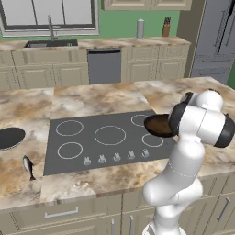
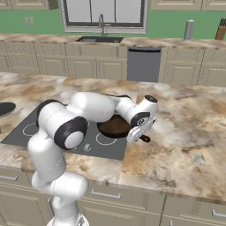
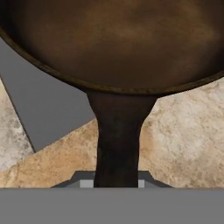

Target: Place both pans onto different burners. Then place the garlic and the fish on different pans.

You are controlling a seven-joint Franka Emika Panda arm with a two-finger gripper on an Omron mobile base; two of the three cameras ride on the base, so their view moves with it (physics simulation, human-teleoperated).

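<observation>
My gripper point(image 2: 137, 132) is shut on the short dark handle point(image 3: 118, 140) of the brown pan point(image 1: 158, 125), which sits over the right side of the dark cooktop point(image 1: 92, 156), between its two right burners point(image 1: 152, 140). In the hand view the brown pan point(image 3: 118, 39) spreads across the top, with its handle running down between my fingertips. I cannot tell whether it touches the glass. The flat black pan point(image 1: 9, 137) lies on the counter left of the cooktop. The small silver fish point(image 1: 29, 167) lies in front of it. A small pale garlic point(image 2: 198, 159) rests on the counter far to the right.
Small silver knobs point(image 1: 117, 157) line the cooktop's front edge. My white arm point(image 2: 66, 123) arches over the cooktop's right half. The marble counter point(image 2: 176, 145) stretches wide to the right of the cooktop. A sink point(image 1: 50, 43), a dishwasher point(image 1: 104, 66) and a knife block point(image 1: 165, 28) stand along the back wall.
</observation>
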